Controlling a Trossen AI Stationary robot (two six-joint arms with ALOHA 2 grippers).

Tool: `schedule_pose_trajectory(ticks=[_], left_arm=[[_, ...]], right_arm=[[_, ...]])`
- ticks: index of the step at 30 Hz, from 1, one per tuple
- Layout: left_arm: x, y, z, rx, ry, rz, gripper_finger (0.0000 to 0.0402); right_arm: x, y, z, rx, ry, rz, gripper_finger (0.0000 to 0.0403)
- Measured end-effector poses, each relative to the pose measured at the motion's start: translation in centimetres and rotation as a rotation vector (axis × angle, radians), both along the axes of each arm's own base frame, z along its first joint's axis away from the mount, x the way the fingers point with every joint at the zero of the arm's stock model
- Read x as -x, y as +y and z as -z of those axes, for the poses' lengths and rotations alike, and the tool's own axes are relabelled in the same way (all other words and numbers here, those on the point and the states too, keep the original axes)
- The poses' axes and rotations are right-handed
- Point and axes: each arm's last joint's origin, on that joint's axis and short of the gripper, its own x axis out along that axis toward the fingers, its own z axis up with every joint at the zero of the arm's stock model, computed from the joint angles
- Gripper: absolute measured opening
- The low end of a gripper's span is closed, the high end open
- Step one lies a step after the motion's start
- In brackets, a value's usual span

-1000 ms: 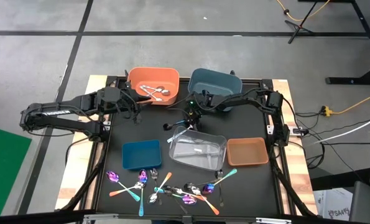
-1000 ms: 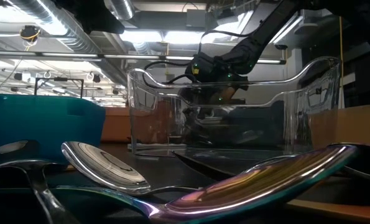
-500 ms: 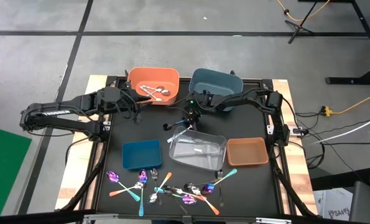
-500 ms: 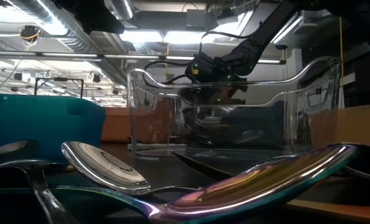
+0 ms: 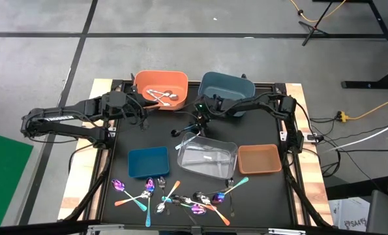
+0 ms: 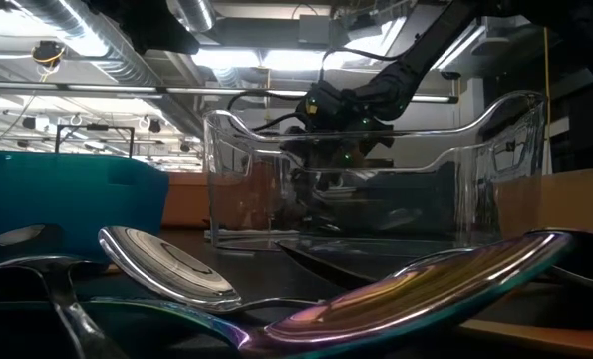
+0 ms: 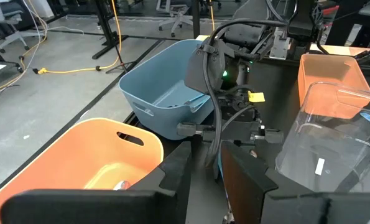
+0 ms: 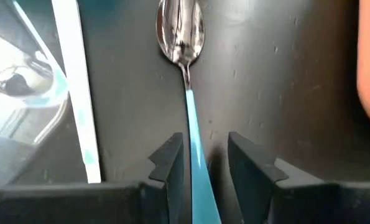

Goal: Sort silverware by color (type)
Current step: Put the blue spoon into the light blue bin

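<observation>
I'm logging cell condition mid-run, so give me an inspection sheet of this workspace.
Surface: black table, wooden edges.
Job's things: loose silverware at the near edge; silver pieces in the orange bin; teal-handled spoon lying between the right end effector's open fingers.
Clutter: nothing seen.
End effectors: left end effector open, empty, by the orange bin.
Cables: yellow cord on the floor.
Surroundings: bare floor, stand legs.

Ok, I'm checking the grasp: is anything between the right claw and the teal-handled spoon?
Nothing visible. The spoon lies flat on the bare table, and its teal handle runs straight between the right claw's open fingers. The clear bin's rim sits off to one side, not in the gap.
</observation>
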Motion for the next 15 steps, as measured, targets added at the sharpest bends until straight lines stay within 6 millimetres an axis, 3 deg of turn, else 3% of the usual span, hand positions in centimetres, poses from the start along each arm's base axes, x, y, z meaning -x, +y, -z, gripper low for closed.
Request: schedule_pose_trajectory(ticks=[15], left_arm=[[0.0, 0.0, 0.0, -0.001, 0.0, 0.0, 0.0082]], right_arm=[[-1.2, 1.5, -0.7, 0.072, -0.068, -0.002, 0.0115]])
